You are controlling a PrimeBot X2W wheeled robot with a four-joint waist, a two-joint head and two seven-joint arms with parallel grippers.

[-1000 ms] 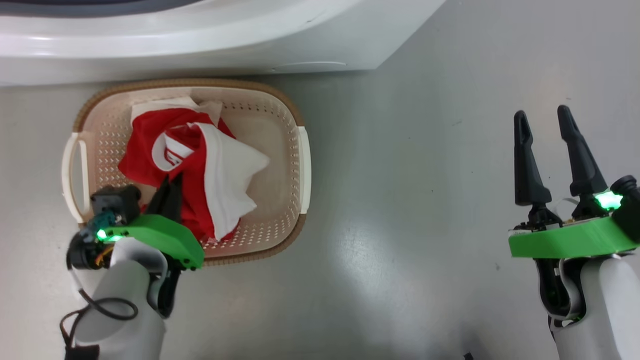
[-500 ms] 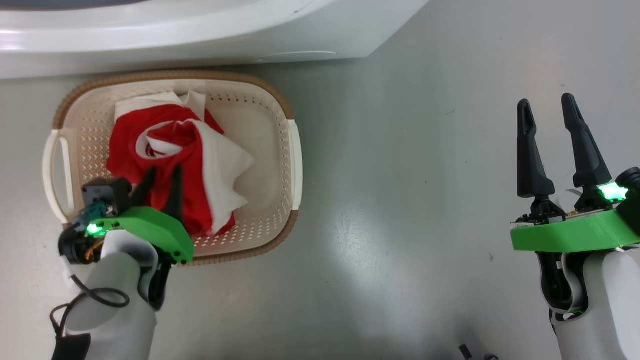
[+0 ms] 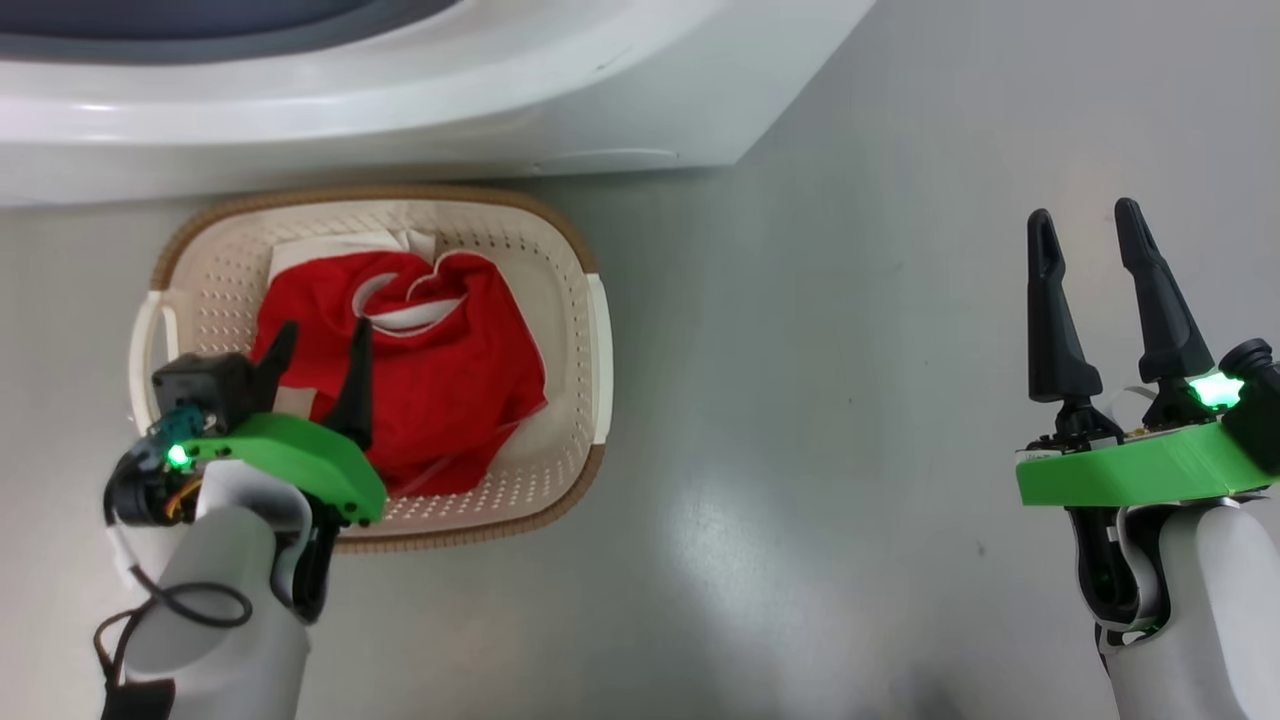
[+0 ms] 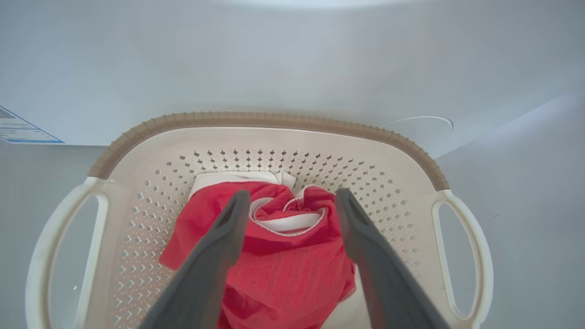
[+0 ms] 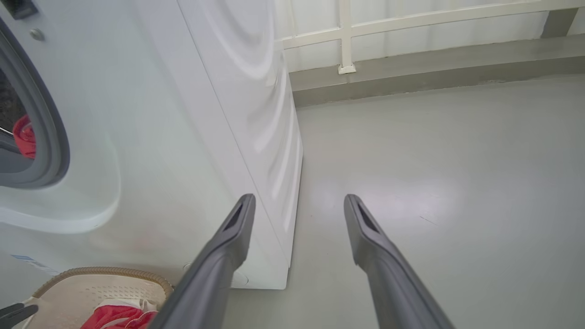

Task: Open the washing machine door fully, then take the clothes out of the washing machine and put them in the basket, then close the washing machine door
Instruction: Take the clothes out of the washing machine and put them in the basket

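Observation:
The cream basket [image 3: 585, 330] stands on the floor against the white washing machine [image 3: 400, 110]. Red clothes [image 3: 440, 390] with white trim lie loose inside it. My left gripper [image 3: 322, 335] hovers open over the basket's near left part, its fingers apart on either side of the red clothes [image 4: 283, 269], holding nothing. My right gripper [image 3: 1083, 215] is open and empty over bare floor far to the right. In the right wrist view the grey rubber ring [image 5: 45, 137] frames the drum, where a bit of red cloth [image 5: 23, 137] shows. The door is out of view.
Grey floor [image 3: 800, 420] stretches between the basket and my right arm. A small blue label [image 4: 23, 130] sits low on the machine's front. In the right wrist view a low ledge and white railing [image 5: 347, 45] run behind the machine.
My left gripper went from shut on the garment to open. The cloth dropped and settled flatter in the basket, its red side up. The head camera shifted slightly.

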